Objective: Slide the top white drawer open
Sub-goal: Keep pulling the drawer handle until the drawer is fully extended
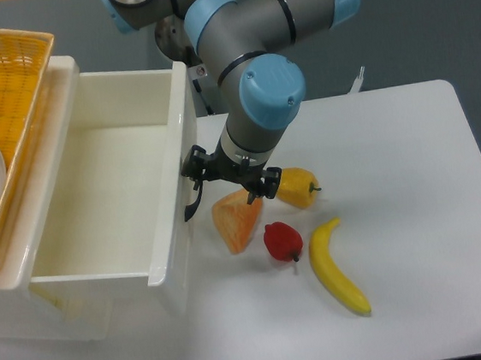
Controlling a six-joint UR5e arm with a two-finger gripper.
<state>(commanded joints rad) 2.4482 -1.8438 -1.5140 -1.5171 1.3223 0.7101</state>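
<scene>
reaching down beside the glossy white plastic top drawer [104,194], the black two-finger gripper [223,175] sits at the drawer's front panel, where the curved black handle [193,204] hangs; whether its fingers grip that handle i cannot tell. the drawer stands pulled far out of the small white cabinet [64,74], its deep box showing bare white walls. on the white surface [395,172] just beside the gripper lie an orange wedge-shaped fruit slice [236,219], a yellow bell pepper [296,187], a red pepper [282,241] and a yellow banana [336,269].
</scene>
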